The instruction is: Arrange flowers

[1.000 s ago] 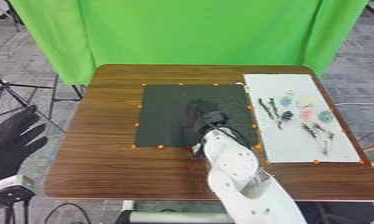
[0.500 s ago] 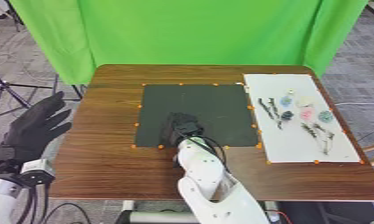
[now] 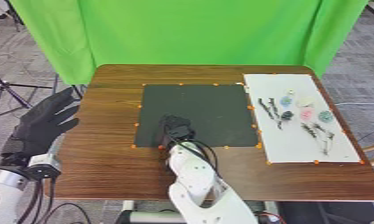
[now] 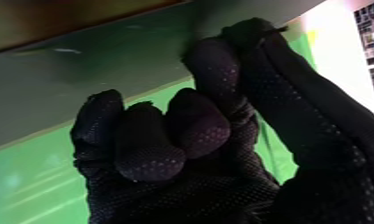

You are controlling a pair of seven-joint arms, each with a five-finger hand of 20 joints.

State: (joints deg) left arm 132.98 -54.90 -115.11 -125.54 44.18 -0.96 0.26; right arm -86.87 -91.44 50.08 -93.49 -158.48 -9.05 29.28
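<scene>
Holding the right hand (image 3: 176,129) with fingers (image 4: 150,145) curled, pressing thumb and one fingertip close together; pointing the left hand (image 3: 43,120) forward with straight fingers.

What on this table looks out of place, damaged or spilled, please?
Nothing stands out: the flowers and dark twigs lie on the white sheet, beside the black mat, with no visible spill or damage.

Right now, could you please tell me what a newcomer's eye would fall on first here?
Probably the bright green cloth backdrop hanging behind the brown wooden table. Next would come the small blue, pink and cream flowers, lying on a white rectangular sheet at the table's right. The black-gloved right hand, at the near left part of the dark rectangular mat, would likely stand out too.
</scene>
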